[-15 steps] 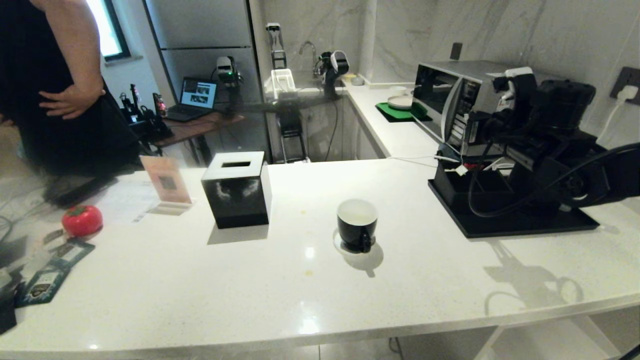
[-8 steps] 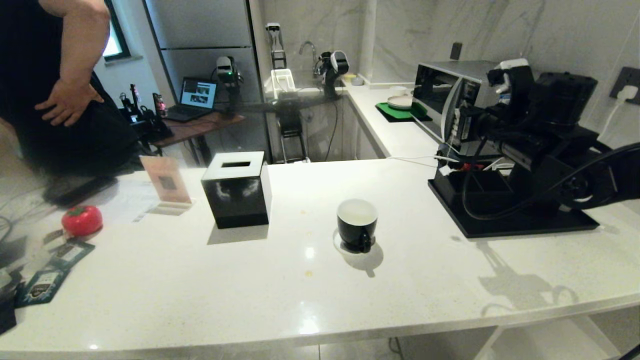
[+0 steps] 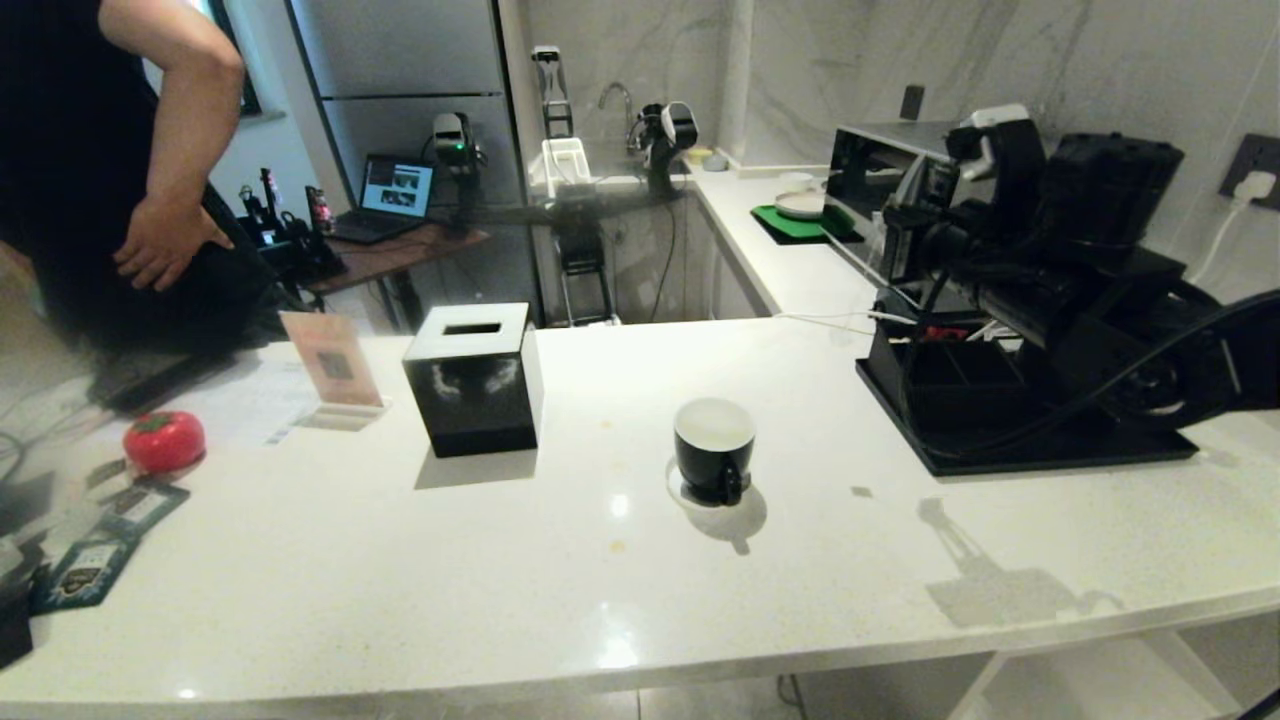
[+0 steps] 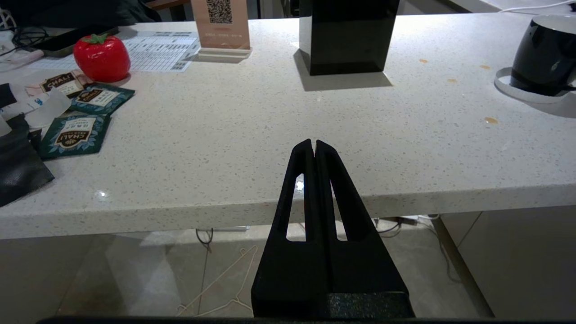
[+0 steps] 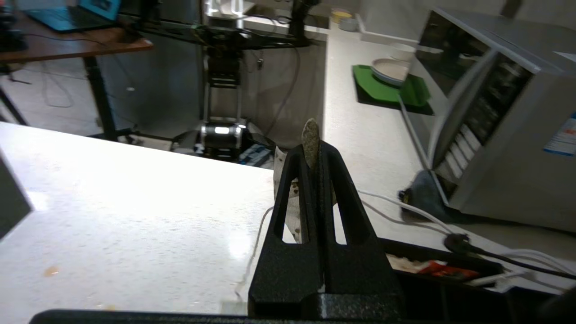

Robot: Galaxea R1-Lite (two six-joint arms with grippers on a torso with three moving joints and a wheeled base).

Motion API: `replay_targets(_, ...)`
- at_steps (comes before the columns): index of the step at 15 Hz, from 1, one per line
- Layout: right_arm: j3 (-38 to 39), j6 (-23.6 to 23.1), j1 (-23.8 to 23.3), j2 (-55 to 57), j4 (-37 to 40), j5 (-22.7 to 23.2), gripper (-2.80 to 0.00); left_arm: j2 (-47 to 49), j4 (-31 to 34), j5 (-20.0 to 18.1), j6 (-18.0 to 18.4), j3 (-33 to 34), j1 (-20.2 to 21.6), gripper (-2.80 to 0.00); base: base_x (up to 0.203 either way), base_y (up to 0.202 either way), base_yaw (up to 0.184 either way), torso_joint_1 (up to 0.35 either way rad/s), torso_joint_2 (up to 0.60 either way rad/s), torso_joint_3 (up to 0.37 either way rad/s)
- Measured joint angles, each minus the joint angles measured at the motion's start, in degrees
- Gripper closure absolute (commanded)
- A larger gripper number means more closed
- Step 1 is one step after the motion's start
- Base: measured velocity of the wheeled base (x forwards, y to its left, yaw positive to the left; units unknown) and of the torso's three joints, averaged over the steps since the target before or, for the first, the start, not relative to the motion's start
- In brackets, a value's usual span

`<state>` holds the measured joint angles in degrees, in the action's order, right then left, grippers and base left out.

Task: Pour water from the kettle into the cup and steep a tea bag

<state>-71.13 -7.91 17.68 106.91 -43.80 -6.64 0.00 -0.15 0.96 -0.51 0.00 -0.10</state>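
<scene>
Two hands closed: right hand (image 5: 313, 146) pinching pale tea bag (image 5: 310, 137) above worktop's (image 3: 560, 560) right edge; left hand (image 4: 314, 145) empty, off front edge.

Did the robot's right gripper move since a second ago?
Yes. The right gripper, pinching the pale tea bag, rose and shifted left across the silver microwave, toward the glossy black cup.

Matte black right arm (image 3: 1080, 290), looped black cables, white wrist housing; tapered slotted black fingers (image 5: 288, 202).
</scene>
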Motion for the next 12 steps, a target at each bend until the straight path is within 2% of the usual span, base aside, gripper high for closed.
replay_targets(12, 0.1, -0.1, 9.1, -1.4, -0.1, -0.2, 0.0, 0.0, 0.0, 0.0, 0.0, 0.0, 0.0, 0.0, 0.0, 0.0, 0.0, 0.0, 0.0, 0.0)
